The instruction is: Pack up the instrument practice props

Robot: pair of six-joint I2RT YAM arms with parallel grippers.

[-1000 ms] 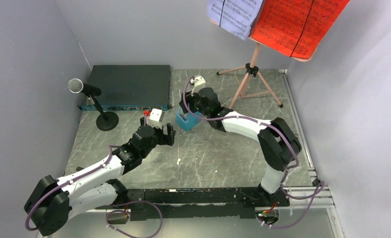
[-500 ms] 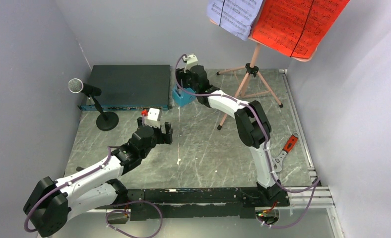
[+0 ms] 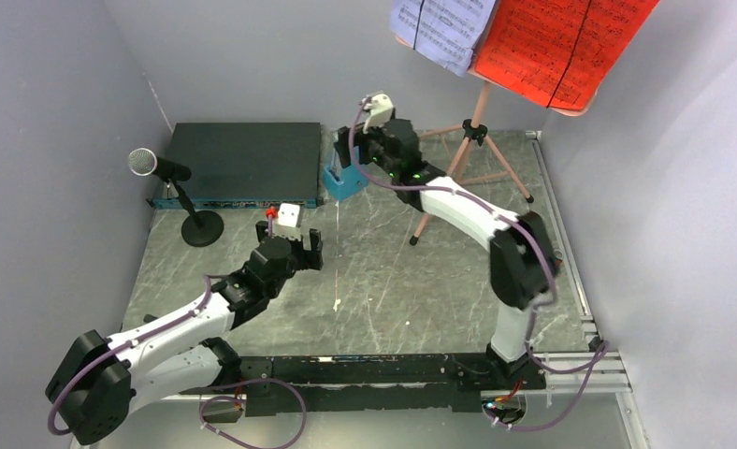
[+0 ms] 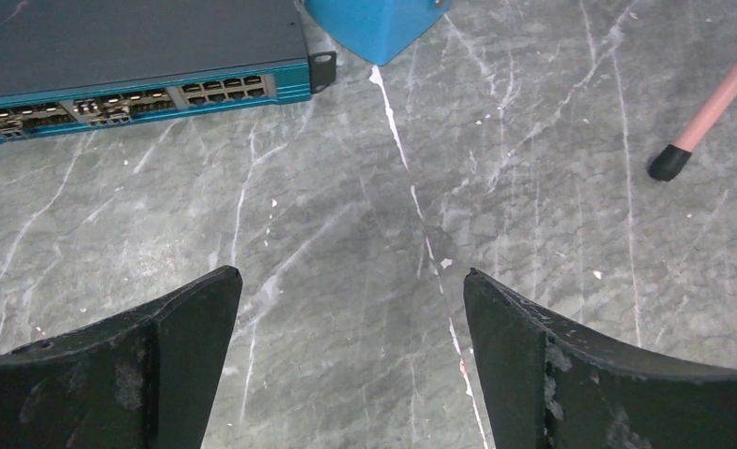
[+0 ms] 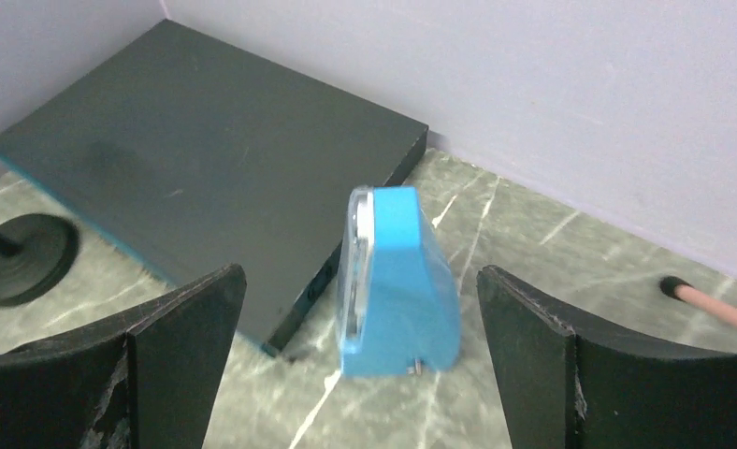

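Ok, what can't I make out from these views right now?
- Top view: sheets and the stand run off the top edge, so their upper parts are lost.
- Left wrist: metronome is cut by the top edge; only one stand foot shows.
- Right wrist: mic is cut by the left edge, only its base shows; metronome face is seen edge-on, unreadable.

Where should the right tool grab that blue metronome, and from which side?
Probably low on the blue metronome, across its opposite sloped faces, coming down from above: it stands upright, narrows toward the top, and sits beyond the open right tool's fingertips, beside the black box.
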